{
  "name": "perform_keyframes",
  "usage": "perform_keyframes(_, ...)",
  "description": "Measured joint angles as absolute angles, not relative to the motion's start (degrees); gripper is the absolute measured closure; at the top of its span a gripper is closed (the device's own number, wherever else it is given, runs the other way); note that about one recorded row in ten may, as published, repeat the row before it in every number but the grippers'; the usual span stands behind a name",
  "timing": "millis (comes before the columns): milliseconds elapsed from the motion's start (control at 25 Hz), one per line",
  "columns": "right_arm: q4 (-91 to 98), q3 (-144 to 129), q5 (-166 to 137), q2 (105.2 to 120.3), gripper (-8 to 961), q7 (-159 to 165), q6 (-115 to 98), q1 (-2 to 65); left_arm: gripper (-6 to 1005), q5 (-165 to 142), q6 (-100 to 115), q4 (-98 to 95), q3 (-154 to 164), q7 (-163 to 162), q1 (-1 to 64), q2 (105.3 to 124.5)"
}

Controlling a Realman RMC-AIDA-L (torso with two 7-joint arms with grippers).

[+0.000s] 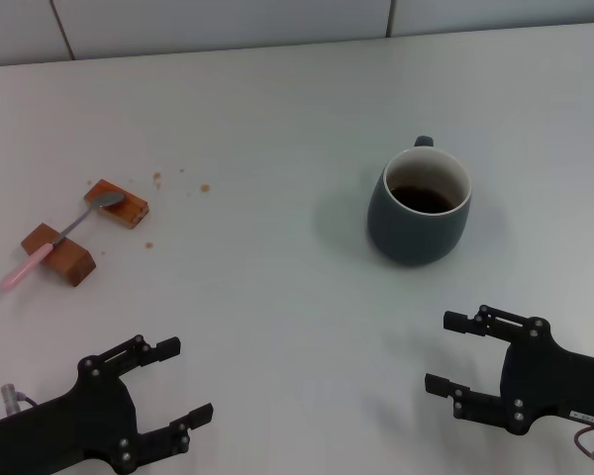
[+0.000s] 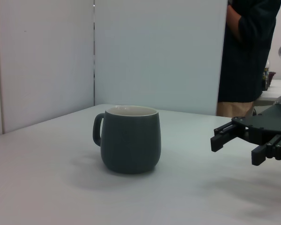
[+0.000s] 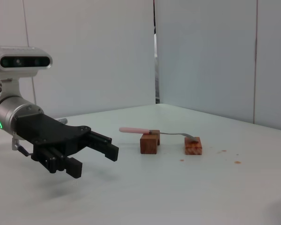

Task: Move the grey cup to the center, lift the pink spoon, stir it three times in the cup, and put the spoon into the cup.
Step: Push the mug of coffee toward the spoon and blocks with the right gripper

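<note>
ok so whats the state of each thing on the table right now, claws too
grey cup: upright on the table, right of center, handle facing away, dark residue inside
pink spoon: lying across two wooden blocks, untouched
left claw: open, empty, hovering near the front edge
right claw: open, empty, hovering in front of the cup

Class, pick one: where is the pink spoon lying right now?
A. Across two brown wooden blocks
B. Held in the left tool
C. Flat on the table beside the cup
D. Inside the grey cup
A: the pink spoon bridges two brown wooden blocks, apart from the grey cup.
</note>
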State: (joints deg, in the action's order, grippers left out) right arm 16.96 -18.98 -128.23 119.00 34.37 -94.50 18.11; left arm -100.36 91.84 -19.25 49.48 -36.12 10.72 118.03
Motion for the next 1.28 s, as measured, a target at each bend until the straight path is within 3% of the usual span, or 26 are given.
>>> perform_keyframes(880,17.20,-17.84,-126.03,119.00,238,34.00,-96.59,17.86,204,-100.24,92.71,-19.34,49.49,-36.12,10.60,117.99)
perform_keyframes(960,17.28,-17.84,-126.03,119.00,452,34.00,-96.69,17.85,204,-100.22,92.72,-19.47,49.48,-36.12,10.54,117.99)
perform_keyframes(1280,16.24,-15.91,-118.70,119.20,767,31.59,-96.76,16.99,203,-100.18,92.83,-19.95,49.48,-36.12,10.36,117.94)
